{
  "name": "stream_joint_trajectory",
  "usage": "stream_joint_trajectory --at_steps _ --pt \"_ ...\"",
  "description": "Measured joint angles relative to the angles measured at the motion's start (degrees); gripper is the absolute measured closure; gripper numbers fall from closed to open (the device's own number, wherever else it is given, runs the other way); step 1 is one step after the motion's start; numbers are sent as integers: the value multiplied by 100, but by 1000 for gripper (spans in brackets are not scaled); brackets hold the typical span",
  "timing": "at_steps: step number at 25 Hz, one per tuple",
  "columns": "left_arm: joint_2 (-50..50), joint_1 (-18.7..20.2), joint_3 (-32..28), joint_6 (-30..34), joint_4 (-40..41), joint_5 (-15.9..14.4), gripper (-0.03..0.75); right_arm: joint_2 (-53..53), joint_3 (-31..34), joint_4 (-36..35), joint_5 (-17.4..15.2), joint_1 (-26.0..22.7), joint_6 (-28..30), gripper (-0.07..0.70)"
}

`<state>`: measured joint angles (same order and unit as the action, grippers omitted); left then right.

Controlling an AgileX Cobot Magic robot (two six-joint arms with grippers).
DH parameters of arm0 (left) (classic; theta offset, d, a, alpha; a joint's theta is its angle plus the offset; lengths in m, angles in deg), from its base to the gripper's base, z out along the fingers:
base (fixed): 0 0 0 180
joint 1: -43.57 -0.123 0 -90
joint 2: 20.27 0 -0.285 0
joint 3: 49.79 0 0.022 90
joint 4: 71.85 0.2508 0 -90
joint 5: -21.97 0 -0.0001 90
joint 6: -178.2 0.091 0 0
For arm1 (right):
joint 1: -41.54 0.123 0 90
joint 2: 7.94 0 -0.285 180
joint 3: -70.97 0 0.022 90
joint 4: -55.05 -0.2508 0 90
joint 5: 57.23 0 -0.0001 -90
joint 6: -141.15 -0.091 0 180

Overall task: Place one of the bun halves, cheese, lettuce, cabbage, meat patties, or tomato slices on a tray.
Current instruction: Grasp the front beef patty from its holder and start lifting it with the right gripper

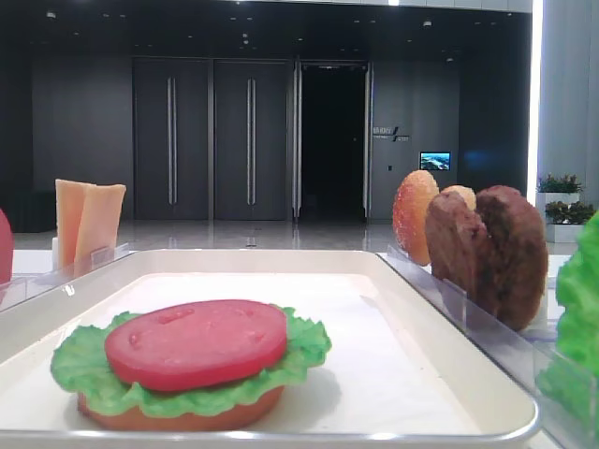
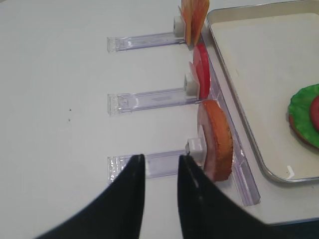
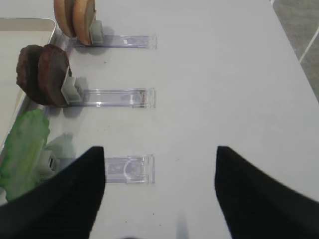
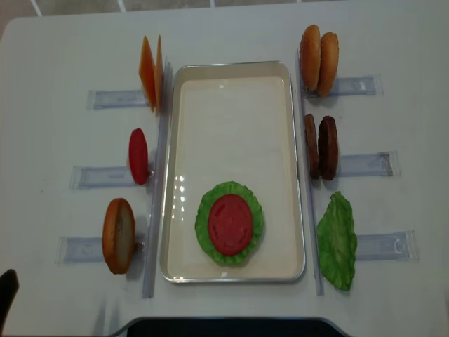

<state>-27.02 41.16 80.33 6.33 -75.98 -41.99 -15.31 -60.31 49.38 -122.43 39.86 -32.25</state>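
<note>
Tray (image 4: 233, 98): white, rectangular, rounded corners, raised silvery rim; it lies in the middle of the white table (image 4: 63, 56), long side running away from the robot.
Stack on the tray: a bun half (image 1: 178, 416) at the bottom, a ruffled green lettuce leaf (image 4: 202, 226) over it, a glossy red tomato slice (image 4: 229, 224) on top; it sits at the near end of the tray.
Far half of the tray: bare white floor (the widest open room inside the rim).
Meat patties (image 4: 320, 147): two dark-brown grainy discs standing on edge in a clear holder (image 4: 365, 165) just beside the tray's right rim.
Bun halves (image 4: 318, 50): two orange-tan pieces on edge in the far right holder.
Spare lettuce (image 4: 337, 241): a green leaf at the near right holder, just beside the rim.
Cheese (image 4: 150, 72): pale orange slices on edge, far left, close to the tray's corner.
Second tomato slice (image 4: 138, 156): on edge in the middle left holder.
Left bun (image 4: 118, 235): on edge in the near left holder.
Left claw (image 2: 161, 172): hangs over the near left holder's track, black fingers part-way apart with a narrow gap, nothing between them.
Right claw (image 3: 160, 172): fingers spread wide over bare table beside the near right holder, holding nothing.
Outer table: open on both sides beyond the holders.
</note>
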Motion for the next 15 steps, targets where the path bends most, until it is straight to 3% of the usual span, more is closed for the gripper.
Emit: stream_joint_trajectory --at_steps 5,15 --pt "0 0 0 0 0 0 580 -244 -43 0 -5 0 0 153" --pt "0 0 0 0 -5 5 666 -2588 -594 0 7 0 -145 153"
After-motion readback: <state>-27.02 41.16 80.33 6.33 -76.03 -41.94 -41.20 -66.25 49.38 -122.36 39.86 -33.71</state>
